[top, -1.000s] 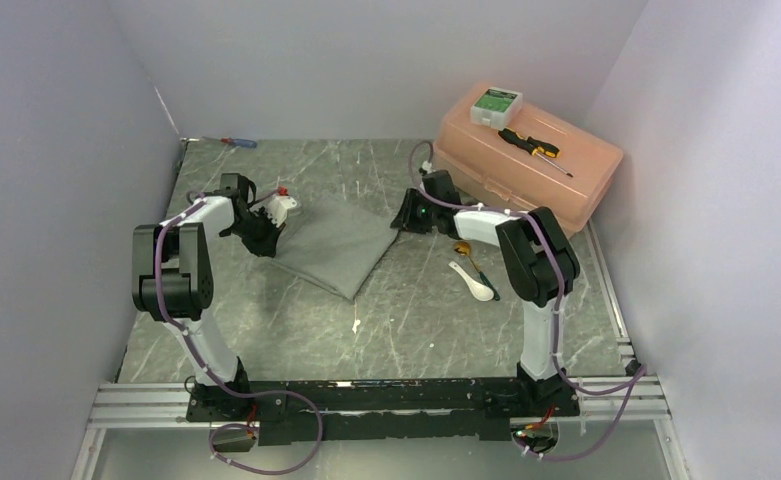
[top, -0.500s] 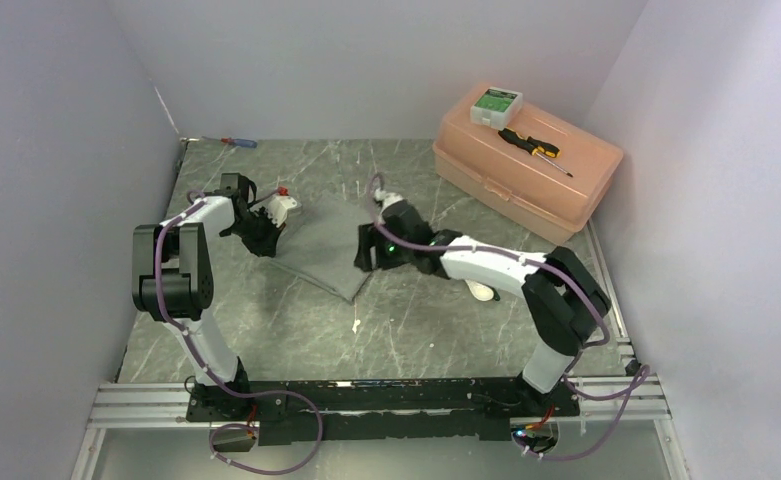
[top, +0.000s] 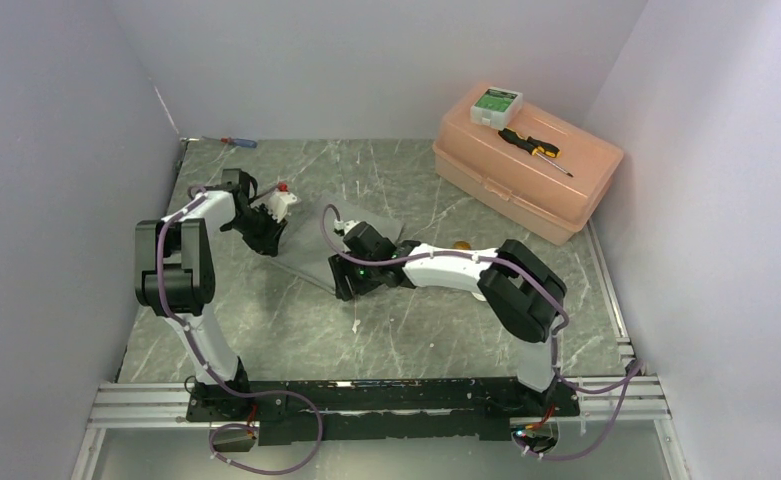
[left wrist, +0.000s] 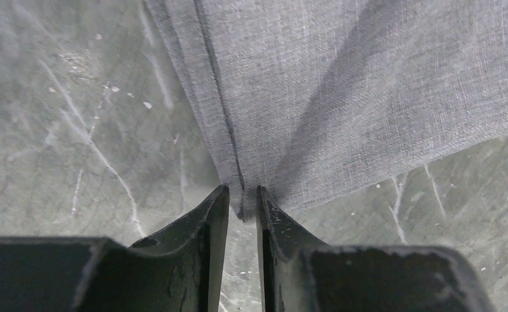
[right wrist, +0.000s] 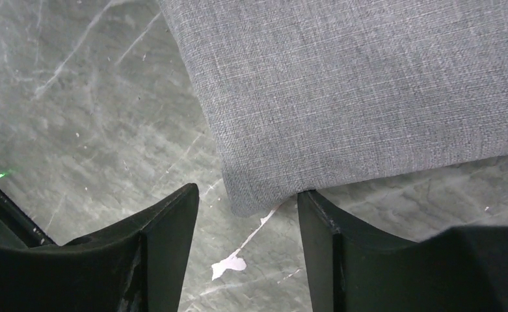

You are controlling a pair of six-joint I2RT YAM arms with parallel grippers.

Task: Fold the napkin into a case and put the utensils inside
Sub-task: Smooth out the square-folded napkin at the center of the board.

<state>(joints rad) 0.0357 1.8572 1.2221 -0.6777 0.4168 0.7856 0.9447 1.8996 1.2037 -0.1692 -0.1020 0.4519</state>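
Between your left fingers (left wrist: 213, 224) the napkin's layered corner now lies loose, with creases running in toward it. Your right fingers (right wrist: 166, 227) stand apart, low over the counter (right wrist: 75, 117), straddling the folded cloth's near corner without closing on it. You look to be mid-fold: the grey cloth lies flat and doubled at the counter's middle, not yet a case. Next you would need to close the right fingers over every layer of that corner, then carry it across while the left side anchors. Your right arm stretches low and far to the left, forearm nearly level. Your left arm stands elbow-high, wrist tipped down at the napkin's left end. Just behind the right forearm the gold spoon (top: 459, 244) peeks out; the white one is hidden.
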